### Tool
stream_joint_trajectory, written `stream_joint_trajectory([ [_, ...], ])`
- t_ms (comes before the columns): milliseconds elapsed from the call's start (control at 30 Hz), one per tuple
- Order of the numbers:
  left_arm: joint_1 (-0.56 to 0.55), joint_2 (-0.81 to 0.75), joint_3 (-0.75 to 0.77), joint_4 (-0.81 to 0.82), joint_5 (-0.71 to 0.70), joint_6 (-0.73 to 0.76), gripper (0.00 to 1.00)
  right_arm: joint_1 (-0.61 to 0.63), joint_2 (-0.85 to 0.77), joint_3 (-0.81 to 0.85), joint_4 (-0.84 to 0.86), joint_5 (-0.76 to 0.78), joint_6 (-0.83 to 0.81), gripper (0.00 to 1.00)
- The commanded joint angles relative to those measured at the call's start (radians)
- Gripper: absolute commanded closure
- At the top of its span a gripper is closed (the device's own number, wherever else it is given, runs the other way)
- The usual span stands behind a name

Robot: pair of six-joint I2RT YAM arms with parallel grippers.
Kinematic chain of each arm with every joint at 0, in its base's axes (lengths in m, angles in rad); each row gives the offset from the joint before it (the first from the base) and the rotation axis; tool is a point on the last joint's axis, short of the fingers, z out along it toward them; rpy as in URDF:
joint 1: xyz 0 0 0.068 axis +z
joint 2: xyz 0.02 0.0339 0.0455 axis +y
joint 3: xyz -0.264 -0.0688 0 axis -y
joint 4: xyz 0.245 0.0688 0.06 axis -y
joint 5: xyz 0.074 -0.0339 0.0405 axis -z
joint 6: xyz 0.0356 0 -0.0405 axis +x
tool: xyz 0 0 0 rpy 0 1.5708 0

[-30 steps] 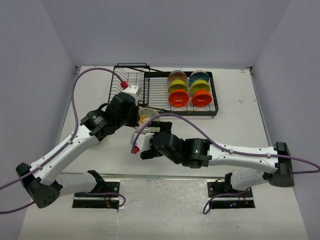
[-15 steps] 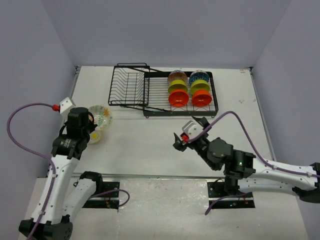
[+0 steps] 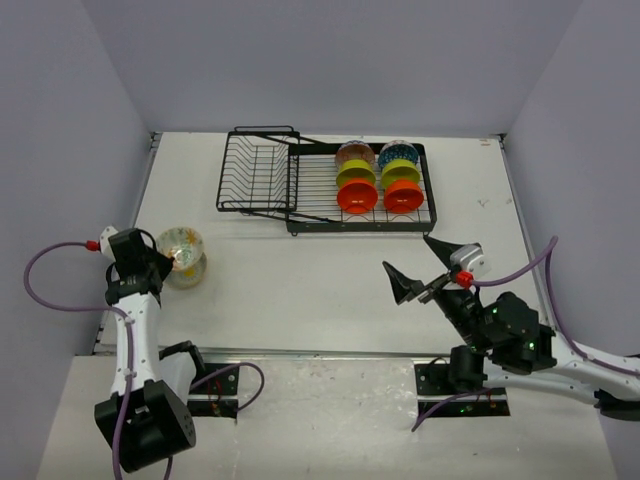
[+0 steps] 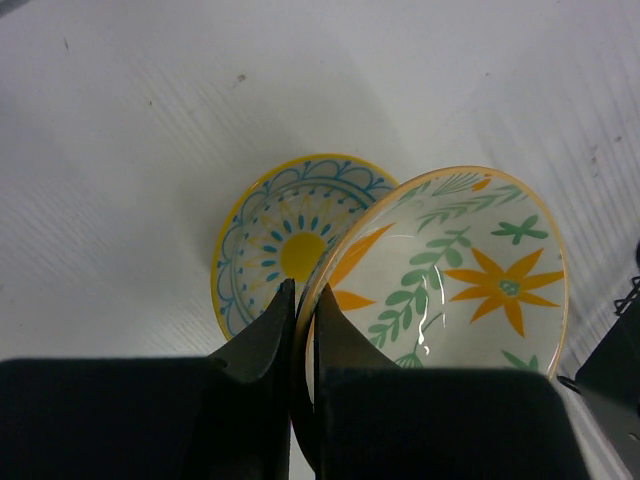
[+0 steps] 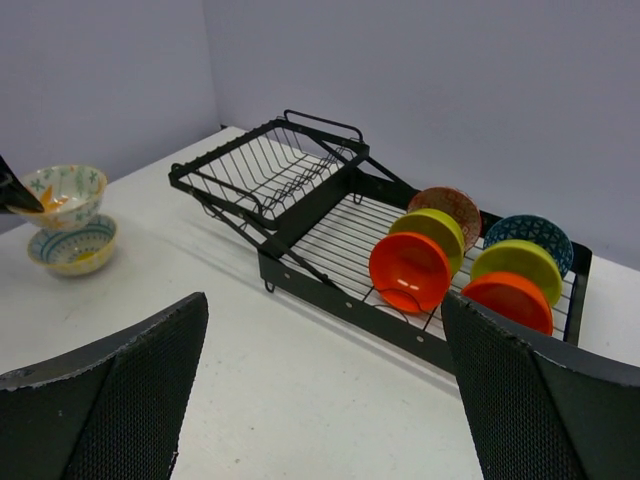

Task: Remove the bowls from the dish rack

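The black dish rack (image 3: 360, 228) stands at the back of the table, its deep basket (image 3: 255, 172) holding nothing. Its flat tray holds several bowls on edge: orange (image 3: 357, 197), lime green (image 3: 401, 173) and patterned (image 3: 353, 153). My left gripper (image 4: 305, 300) is shut on the rim of a white floral bowl (image 4: 470, 270). It holds that bowl just above a yellow-and-blue bowl (image 4: 270, 240) lying on the table at the left edge. My right gripper (image 3: 422, 265) hangs open over the table in front of the rack, nothing between its fingers.
The rack (image 5: 330, 290) lies ahead of my right gripper (image 5: 322, 300), with bare table between them. The two bowls at the far left, the floral bowl (image 5: 62, 190) and the yellow-and-blue bowl (image 5: 72, 245), sit close to the side wall. Grey walls enclose the table on three sides.
My left arm swung from beside the rack to the table's left edge, carrying the floral bowl. My right arm pulled back from the middle to the right, still open.
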Motion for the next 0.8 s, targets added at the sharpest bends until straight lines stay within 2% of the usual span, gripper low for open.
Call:
stream_joint_trajectory([
  [0,0.007,-0.024,-0.064,0.178,0.049,-0.024,1.0,0.0,-0.016,-0.013,-0.001,-0.007,0.04,0.01],
  [533,0.024,-0.023,-0.155,0.23,-0.034,-0.111,1.0,0.0,-0.027,-0.044,-0.001,-0.024,0.019,0.01],
  [767,0.041,0.012,-0.167,0.31,0.002,-0.099,1.0,0.0,-0.011,-0.045,0.001,-0.025,0.016,0.01],
])
